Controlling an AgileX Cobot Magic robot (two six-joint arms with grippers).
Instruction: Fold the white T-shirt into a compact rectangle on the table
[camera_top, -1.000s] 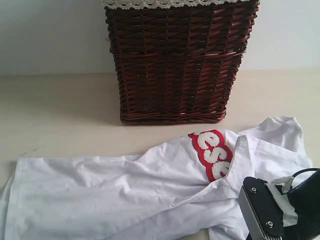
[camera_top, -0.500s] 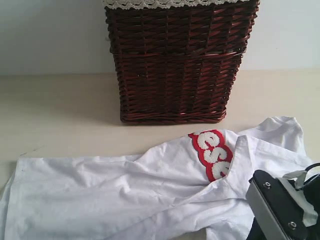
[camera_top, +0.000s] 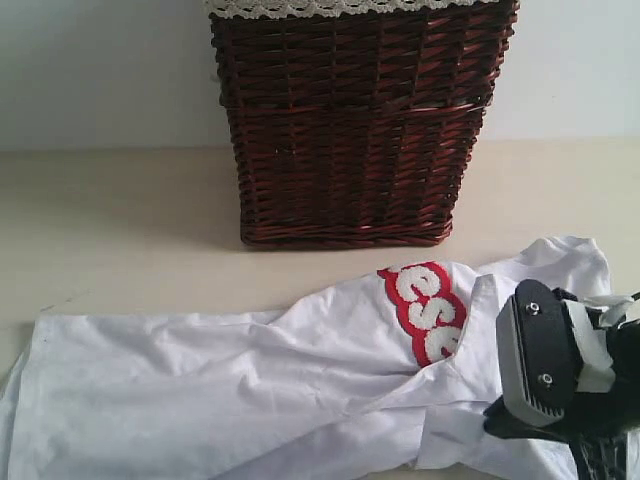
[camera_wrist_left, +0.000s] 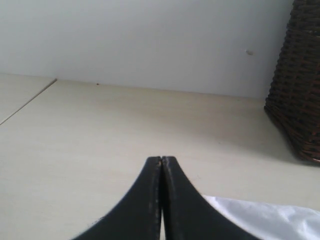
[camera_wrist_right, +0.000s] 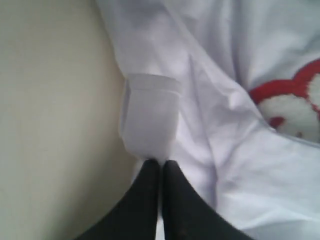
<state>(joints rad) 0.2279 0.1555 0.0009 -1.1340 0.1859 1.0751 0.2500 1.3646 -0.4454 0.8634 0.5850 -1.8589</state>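
Note:
The white T-shirt (camera_top: 250, 380) lies crumpled and spread across the table (camera_top: 120, 220), its red-outlined letters (camera_top: 425, 310) showing right of the middle. My right gripper (camera_wrist_right: 161, 162) is shut on a folded bit of the shirt's cloth (camera_wrist_right: 150, 115) at the shirt's edge beside bare table (camera_wrist_right: 50, 100). In the exterior view the right arm (camera_top: 560, 380) stands over the shirt's right part and its fingertips show at the cloth. My left gripper (camera_wrist_left: 161, 159) is shut, tips pressed together over the table (camera_wrist_left: 100, 130), with a corner of the shirt (camera_wrist_left: 265, 220) close beside it. The left arm is out of the exterior view.
A tall dark brown wicker basket (camera_top: 350, 120) with a lace rim stands at the back middle of the table, close behind the shirt. Its corner (camera_wrist_left: 297, 90) shows in the left wrist view. A pale wall runs behind.
The right arm has risen and come further into view over the shirt's right part. The cloth there has bunched and shifted slightly with it.

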